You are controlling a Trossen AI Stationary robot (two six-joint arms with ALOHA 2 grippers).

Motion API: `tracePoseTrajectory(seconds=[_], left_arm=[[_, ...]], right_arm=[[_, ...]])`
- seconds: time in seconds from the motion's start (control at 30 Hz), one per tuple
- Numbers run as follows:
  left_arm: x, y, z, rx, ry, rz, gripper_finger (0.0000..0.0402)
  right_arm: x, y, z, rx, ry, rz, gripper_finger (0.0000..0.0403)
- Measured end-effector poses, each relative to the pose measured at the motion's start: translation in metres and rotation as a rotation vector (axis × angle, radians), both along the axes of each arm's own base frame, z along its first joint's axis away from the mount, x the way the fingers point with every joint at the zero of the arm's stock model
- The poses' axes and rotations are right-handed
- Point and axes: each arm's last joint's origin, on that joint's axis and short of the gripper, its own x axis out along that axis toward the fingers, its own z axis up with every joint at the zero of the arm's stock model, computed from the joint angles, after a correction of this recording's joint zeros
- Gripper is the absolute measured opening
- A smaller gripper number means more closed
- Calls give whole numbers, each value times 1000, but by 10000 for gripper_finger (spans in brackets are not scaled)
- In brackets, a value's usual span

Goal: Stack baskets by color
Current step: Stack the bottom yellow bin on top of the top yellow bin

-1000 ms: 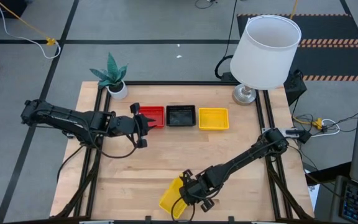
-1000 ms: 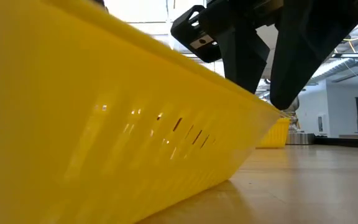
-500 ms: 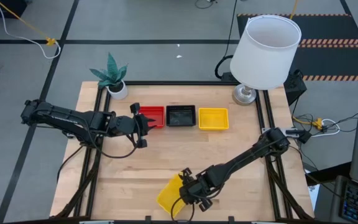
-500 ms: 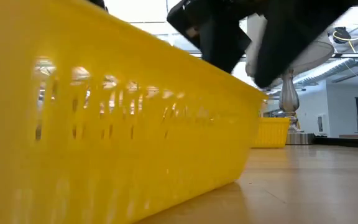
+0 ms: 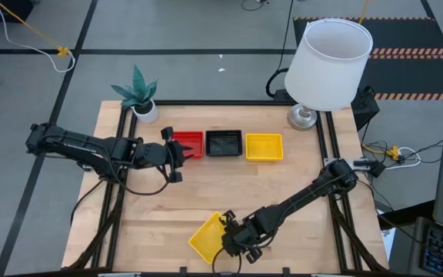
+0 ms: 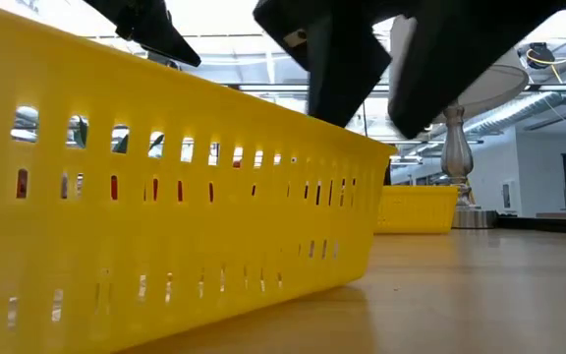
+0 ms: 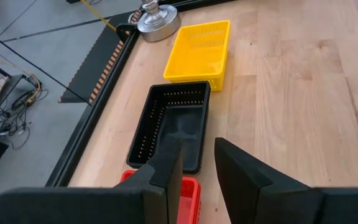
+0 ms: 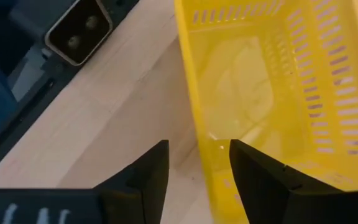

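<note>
A yellow basket [image 5: 206, 237] [image 8: 278, 93] [image 6: 165, 216] lies flat on its bottom near the table's front edge. My right gripper [image 5: 231, 237] [image 8: 197, 171] is open at its right-hand wall, one finger on each side of that wall. In a row at the back stand a red basket [image 5: 191, 143], a black basket [image 5: 224, 142] [image 7: 173, 124] and another yellow basket [image 5: 264, 146] [image 7: 197, 53]. My left gripper [image 5: 177, 154] [image 7: 197, 171] hovers open over the red basket's left end [image 7: 191, 193], with nothing between its fingers. My right gripper comes slanting down from the table's right, one finger inside the near yellow basket and one outside its right-hand wall [image 8: 207, 155]. Table shows between the outer finger [image 8: 157, 171] and the wall. Whether the inner finger touches it, I cannot tell.
A white lamp [image 5: 329, 65] stands at the back right, its base [image 7: 157, 18] beside the far yellow basket. A potted green plant [image 5: 138, 96] stands at the back left corner. Bare wood lies between the back row and the near basket.
The near yellow basket stood tipped up on its left long edge with its right wall raised at my right gripper. It has dropped flat onto its bottom and lies a little farther toward the table's left edge.
</note>
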Motion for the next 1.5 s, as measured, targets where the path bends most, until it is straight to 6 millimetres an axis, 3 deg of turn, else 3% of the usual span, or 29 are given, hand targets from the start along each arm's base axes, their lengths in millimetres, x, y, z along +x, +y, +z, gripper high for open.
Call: tracePoseTrajectory(seconds=[0.27, 0.73, 0.93, 1.13, 1.5], left_arm=[[0, 0, 0, 0, 0, 1, 97], [0, 0, 0, -2, -1, 2, 97], [0, 0, 0, -2, -1, 2, 97], [0, 0, 0, -4, -2, 3, 97], [0, -1, 0, -75, -23, 20, 97]], right_arm=[[3, -6, -1, -29, -10, -2, 127], [1, -11, -14, -63, -19, 52, 11], [0, -11, -12, -66, -16, 56, 14], [-9, -15, 10, -81, -34, 30, 7], [-45, -25, 63, -243, -98, -99, 5]])
